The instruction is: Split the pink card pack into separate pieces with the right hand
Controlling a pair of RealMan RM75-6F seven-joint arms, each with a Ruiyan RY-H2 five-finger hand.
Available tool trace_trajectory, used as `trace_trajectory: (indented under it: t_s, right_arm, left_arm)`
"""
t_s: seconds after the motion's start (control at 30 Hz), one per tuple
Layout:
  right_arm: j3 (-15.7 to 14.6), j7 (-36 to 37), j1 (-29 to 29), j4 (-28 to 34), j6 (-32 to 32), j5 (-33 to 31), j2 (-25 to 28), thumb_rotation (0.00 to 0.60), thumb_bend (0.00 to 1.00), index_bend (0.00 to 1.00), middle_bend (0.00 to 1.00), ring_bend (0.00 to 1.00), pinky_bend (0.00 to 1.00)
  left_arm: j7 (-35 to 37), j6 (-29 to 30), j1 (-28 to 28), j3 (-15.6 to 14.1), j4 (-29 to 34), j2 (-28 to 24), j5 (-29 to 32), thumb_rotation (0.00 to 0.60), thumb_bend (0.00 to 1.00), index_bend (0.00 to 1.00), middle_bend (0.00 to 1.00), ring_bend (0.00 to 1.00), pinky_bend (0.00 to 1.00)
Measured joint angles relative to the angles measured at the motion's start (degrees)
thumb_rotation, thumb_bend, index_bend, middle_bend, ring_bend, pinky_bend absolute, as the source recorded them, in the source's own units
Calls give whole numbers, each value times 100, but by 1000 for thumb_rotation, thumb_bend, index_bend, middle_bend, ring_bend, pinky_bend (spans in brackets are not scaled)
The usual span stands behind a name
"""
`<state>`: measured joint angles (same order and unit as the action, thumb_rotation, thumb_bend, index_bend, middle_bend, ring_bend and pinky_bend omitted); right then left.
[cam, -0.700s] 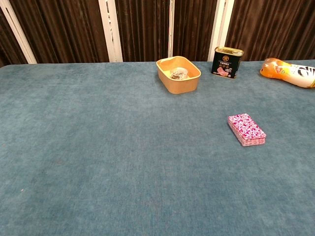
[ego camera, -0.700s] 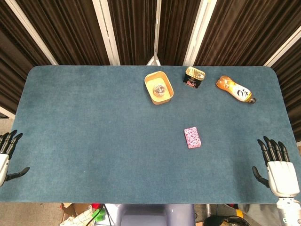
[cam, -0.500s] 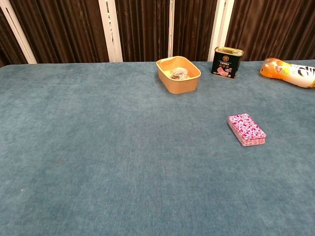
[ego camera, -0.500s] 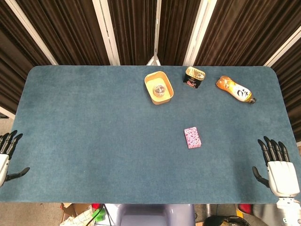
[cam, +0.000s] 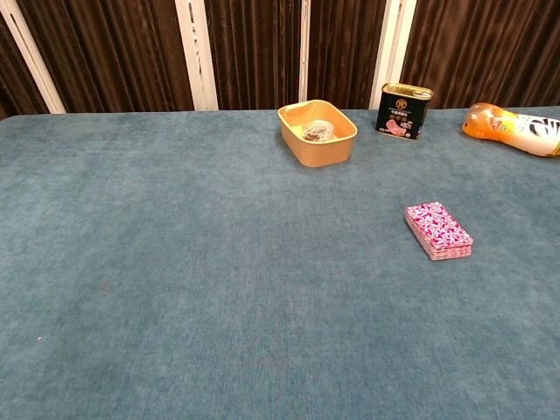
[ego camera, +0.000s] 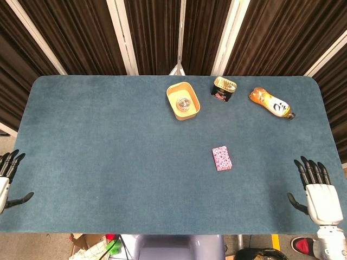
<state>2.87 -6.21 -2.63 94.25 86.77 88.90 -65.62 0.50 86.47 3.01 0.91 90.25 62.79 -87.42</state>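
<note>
The pink patterned card pack [ego camera: 222, 158] [cam: 438, 230] lies flat as one neat stack on the blue table, right of centre. My right hand [ego camera: 317, 192] hovers at the table's front right corner, well to the right of the pack, fingers spread and holding nothing. At the front left edge my left hand [ego camera: 6, 180] is half cut off by the frame, fingers apart and empty. Neither hand shows in the chest view.
A tan bowl [ego camera: 183, 101] [cam: 317, 132] with a small shiny object inside stands at the back centre. A dark tin can [ego camera: 224, 89] [cam: 402, 111] sits to its right. An orange bottle [ego camera: 271, 103] [cam: 513, 128] lies on its side at the back right.
My right hand has shifted slightly to the left. The card pack and left hand have not moved.
</note>
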Motion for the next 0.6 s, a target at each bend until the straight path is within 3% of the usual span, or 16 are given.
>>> trace_trajectory:
  t_s: [0.33, 0.6]
  right_arm:
    - [123, -312, -551, 355, -946, -166, 256, 600, 292, 0, 0, 0, 0]
    - [492, -1314, -1443, 924, -2212, -1086, 345, 600, 292, 0, 0, 0, 0]
  left_arm:
    - [35, 14, -7, -6, 40, -17, -11, 600, 0, 0, 0, 0, 0]
    - [117, -72, 9, -21, 72, -68, 21, 600, 0, 0, 0, 0, 0]
